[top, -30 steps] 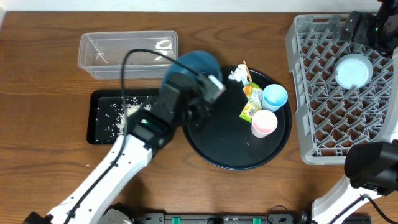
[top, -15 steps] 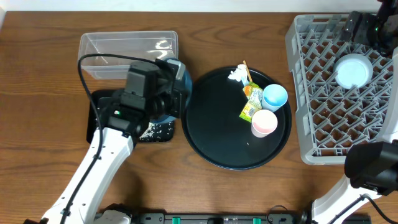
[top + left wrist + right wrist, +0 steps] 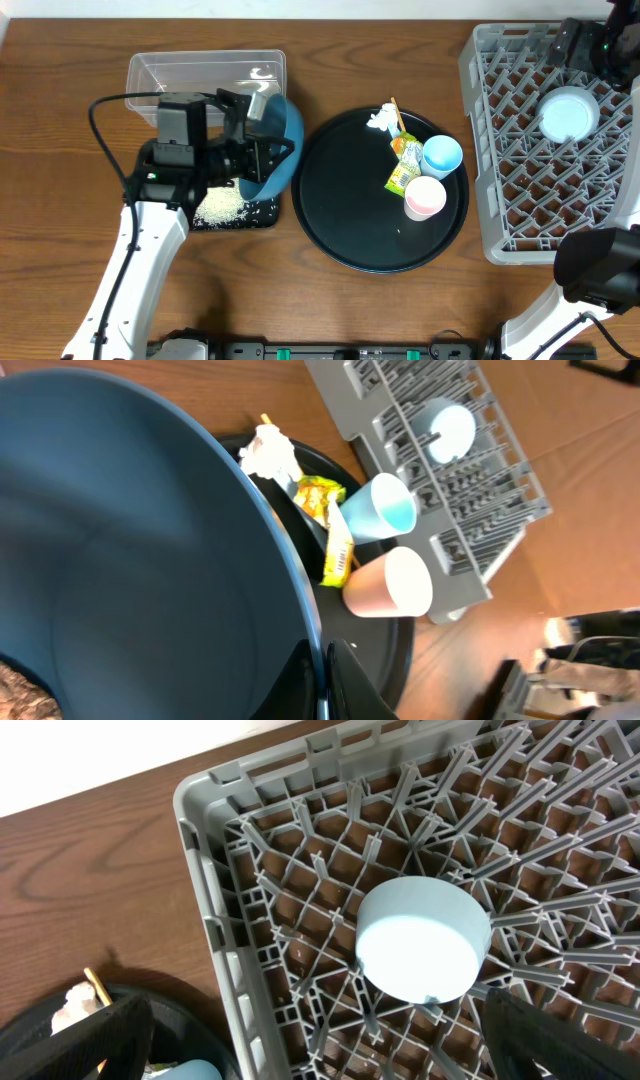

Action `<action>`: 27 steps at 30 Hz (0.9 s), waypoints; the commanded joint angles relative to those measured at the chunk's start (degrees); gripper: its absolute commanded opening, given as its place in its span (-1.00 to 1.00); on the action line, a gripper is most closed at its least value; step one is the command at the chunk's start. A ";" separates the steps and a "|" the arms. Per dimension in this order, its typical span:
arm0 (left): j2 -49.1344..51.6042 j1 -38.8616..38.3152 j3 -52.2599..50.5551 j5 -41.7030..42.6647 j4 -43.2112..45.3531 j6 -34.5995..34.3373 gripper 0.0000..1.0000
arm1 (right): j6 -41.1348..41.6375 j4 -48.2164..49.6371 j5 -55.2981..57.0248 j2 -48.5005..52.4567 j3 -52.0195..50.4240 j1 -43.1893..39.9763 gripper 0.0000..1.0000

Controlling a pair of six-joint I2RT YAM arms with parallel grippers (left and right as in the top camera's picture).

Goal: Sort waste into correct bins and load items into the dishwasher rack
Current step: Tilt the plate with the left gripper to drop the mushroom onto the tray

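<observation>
— That left gripper is clamped on the large dark blue bowl; bowl tipped on edge over the shallow black rectangular tray, white rice grains heaped below.
— And the grey lattice dishwasher rack?
— Well right of it, past the round black tray; right gripper, jaws apart I think, hangs nearer.

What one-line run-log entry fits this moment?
left gripper: shut on blue bowl, tilted over black tray | rice: piled in tray | right gripper: open over rack

Left arm bent inward, left gripper pinched closed, right gripper apparently spread wide
</observation>
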 commanded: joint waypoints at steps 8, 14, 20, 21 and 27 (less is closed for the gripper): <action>-1.53 4.50 0.72 5.42 -5.70 0.15 -0.88 | -0.74 -0.04 -0.20 -0.57 0.44 -0.50 0.98; -4.22 6.01 0.72 5.38 -7.63 0.17 -0.88 | -0.74 -0.04 -0.20 -0.57 0.44 -0.48 0.98; -6.54 8.55 0.72 5.35 -8.28 -4.28 -0.87 | -0.74 -0.07 -0.20 -0.59 0.44 -0.44 0.98; -6.51 9.14 0.72 5.35 -8.92 -5.40 -0.88 | -0.74 -0.04 -0.20 -0.59 0.44 -0.42 0.98; -6.51 13.07 0.70 5.40 -12.61 -8.46 -0.87 | -0.74 -0.04 -0.20 -0.57 0.44 -0.57 0.99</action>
